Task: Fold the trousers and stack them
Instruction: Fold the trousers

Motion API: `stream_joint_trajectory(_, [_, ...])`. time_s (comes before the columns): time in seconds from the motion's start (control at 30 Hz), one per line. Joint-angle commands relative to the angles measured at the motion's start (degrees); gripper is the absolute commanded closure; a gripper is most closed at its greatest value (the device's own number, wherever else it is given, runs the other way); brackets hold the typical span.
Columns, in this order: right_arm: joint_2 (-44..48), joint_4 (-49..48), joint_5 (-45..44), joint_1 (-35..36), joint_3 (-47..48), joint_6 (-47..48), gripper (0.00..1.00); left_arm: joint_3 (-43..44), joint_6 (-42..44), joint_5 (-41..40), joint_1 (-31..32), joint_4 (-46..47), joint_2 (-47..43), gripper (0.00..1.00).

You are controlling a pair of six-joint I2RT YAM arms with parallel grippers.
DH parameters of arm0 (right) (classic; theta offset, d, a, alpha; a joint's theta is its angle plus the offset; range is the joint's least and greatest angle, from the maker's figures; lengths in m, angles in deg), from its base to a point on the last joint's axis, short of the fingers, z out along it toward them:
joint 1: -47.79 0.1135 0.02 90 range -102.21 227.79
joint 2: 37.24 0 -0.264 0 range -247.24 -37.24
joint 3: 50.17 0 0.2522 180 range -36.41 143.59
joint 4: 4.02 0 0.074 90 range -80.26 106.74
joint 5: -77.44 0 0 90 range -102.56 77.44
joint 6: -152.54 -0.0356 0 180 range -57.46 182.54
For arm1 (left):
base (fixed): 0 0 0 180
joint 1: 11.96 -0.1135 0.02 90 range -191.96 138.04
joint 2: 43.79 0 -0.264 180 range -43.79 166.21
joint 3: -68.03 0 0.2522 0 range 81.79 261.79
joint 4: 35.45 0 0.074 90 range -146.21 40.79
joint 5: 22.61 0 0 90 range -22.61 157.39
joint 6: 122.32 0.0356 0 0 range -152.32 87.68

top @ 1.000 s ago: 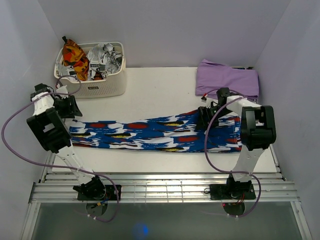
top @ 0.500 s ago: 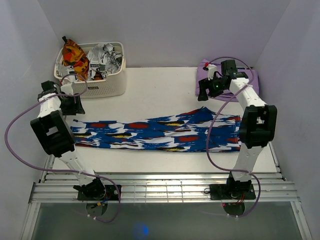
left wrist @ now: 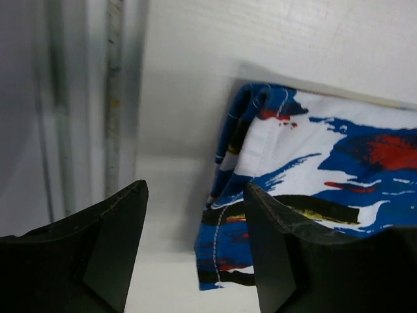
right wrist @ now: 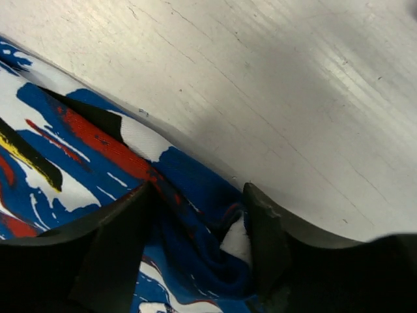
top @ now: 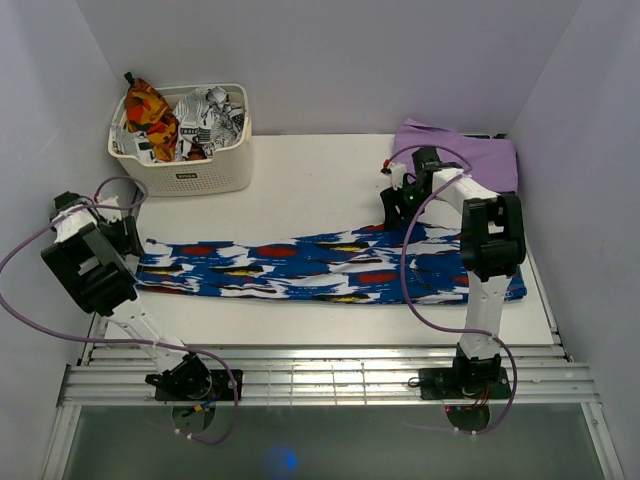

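The left pincer [left wrist: 195, 192] is spread open and holds nothing. It sits just off the left end of the trousers [left wrist: 306, 163], with the hem close beside one finger. The right pincer [right wrist: 195, 208] is also spread, straddling a bunched fold at the trousers' far edge. The trousers stretch lengthwise across the table [top: 320, 180].
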Motion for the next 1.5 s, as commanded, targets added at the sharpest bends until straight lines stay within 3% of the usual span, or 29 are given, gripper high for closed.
stream_joint_trajectory(0.0, [-1.29, 1.28, -0.68, 0.26, -2.29, 0.37, 0.4, -4.3, 2.19, 6.68, 0.73, -3.47, -0.07, 0.31])
stream_joint_trajectory(0.2, [-1.03, 0.84, -3.93, 0.26, -3.0, 0.72, 0.63, -13.08, 1.58, 10.2, 0.73, -1.37, -1.04, 0.37])
stream_joint_trajectory(0.33, [-0.94, 0.84, -5.25, 0.26, -2.82, 0.37, 0.83, -14.68, -1.05, 8.81, 0.73, 0.91, -0.69, 0.63])
stream_joint_trajectory(0.37, [-0.94, 0.67, -5.95, 0.26, -2.74, 0.29, 0.92, -14.42, -1.59, 7.67, 0.64, 1.53, -1.3, 0.79])
stream_joint_trajectory(0.47, [-0.15, 0.32, -7.79, 0.18, -3.09, 0.46, 0.92, -10.56, -2.82, 1.52, -0.06, 4.7, -3.58, 1.0])
stream_joint_trajectory(0.53, [0.72, -0.3, -8.24, 0.18, -3.7, 0.46, 0.92, -5.92, -2.65, -2.43, -0.76, 5.23, -4.29, 1.0])
stream_joint_trajectory(0.6, [1.17, 0.14, -7.54, 0.17, -3.44, 0.02, 0.73, -3.35, -1.51, -4.11, -0.85, 4.97, -4.9, 1.0])
stream_joint_trajectory(0.63, [1.52, 1.53, -7.02, 0.18, -2.48, -0.15, 0.43, -2.38, -1.15, -4.99, -0.85, 4.88, -4.99, 1.0])
stream_joint_trajectory(0.67, [2.04, 2.24, -6.4, 0.18, -2.12, -0.59, 0.31, -0.89, -0.89, -5.08, -0.85, 4.88, -5.08, 1.0])
stream_joint_trajectory(0.77, [6.17, 5.14, -5.87, 0.0, -1.94, -0.33, 0.1, 1.57, -0.89, -5.52, -0.76, 2.25, -3.94, 1.0])
stream_joint_trajectory(0.9, [12.14, 11.03, -4.29, -2.89, -1.51, 2.64, 0.08, 2.46, -1.76, -1.93, -0.5, 0.66, -4.64, 1.0])
stream_joint_trajectory(1.1, [16.81, 22.7, -3.06, -14.4, -5.27, 11.52, 0.1, 5.53, -4.57, 8.61, 3.18, -7.32, -8.85, 1.0])
stream_joint_trajectory(1.33, [16.82, 25.19, -6.22, -31.44, -11.17, 19.79, 0.09, 3.35, -12.74, 10.9, 20.38, -10.68, -17.03, 1.0])
stream_joint_trajectory(1.47, [15.32, 26.16, -7.54, -35.49, -11.79, 21.55, 0.09, 0.02, -22.65, 15.11, 29.1, -10.16, -19.23, 1.0])
